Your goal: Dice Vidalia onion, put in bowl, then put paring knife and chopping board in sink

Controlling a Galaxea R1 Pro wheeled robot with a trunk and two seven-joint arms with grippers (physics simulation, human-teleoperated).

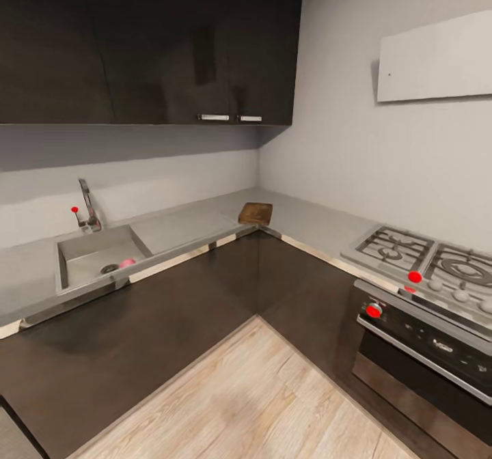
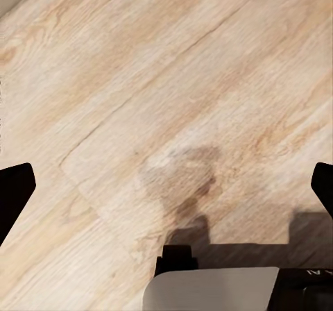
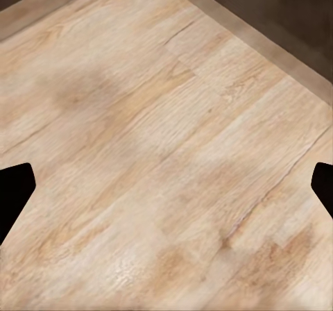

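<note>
Beside the sink's [image 1: 72, 257] drain lies the Vidalia onion [image 1: 127, 263]; chopping board [image 1: 255, 213] at the counter's [image 1: 184, 223] corner; both grippers' fingers [image 2: 14, 193] [image 3: 14, 189] spread over floor.

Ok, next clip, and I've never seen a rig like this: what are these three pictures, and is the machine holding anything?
It is a simulated wheeled robot with two arms. The large picture comes from its head camera, facing a kitchen corner: the sink holds the pink Vidalia onion, the chopping board lies on the countertop, and a stove stands at the right. The other two come from wrist cameras looking down at the wooden floor. The left gripper and right gripper are open and hold nothing.
</note>
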